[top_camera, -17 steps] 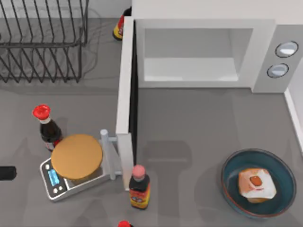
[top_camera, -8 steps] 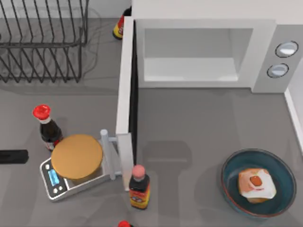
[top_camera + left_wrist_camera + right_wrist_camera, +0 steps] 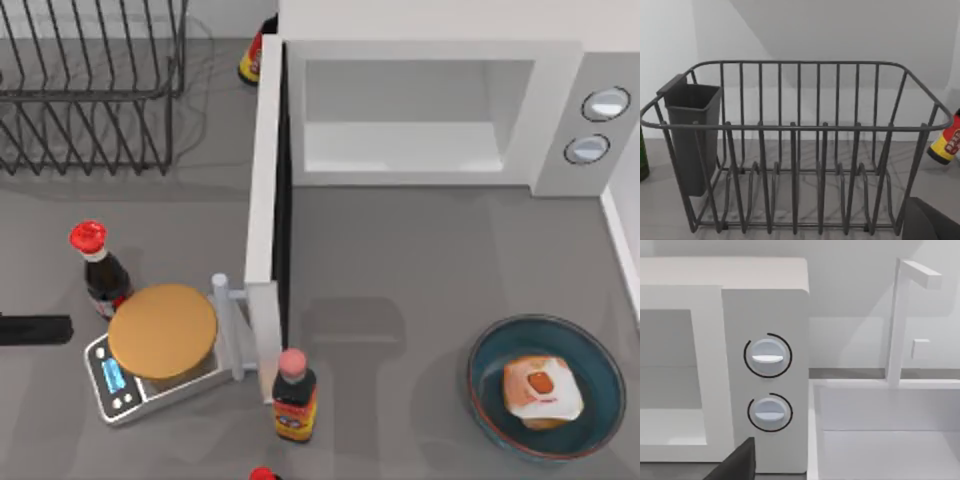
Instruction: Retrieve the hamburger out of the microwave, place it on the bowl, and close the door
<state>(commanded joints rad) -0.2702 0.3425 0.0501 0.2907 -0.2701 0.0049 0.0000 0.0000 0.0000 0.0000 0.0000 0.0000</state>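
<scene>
Hamburger in the bowl, microwave door wide open.

My left gripper (image 3: 35, 329) sits at the table's left edge; I cannot tell how far its claw is open or whether it holds anything. To its right stands a kitchen scale (image 3: 150, 360) with a tan disc on it, a red-capped bottle (image 3: 97, 268) just behind that, then the door (image 3: 262, 215) standing edge-on. Beyond the door is the microwave (image 3: 440, 110), its cavity bare. The hamburger (image 3: 541, 390) rests in the bowl (image 3: 487, 365), far to the right. The left wrist view faces a wire dish rack (image 3: 795, 145).

no readable text anywhere; red marks on the yellow bottle label (image 3: 954, 141), perhaps lettering, too blurred to make out.
</scene>
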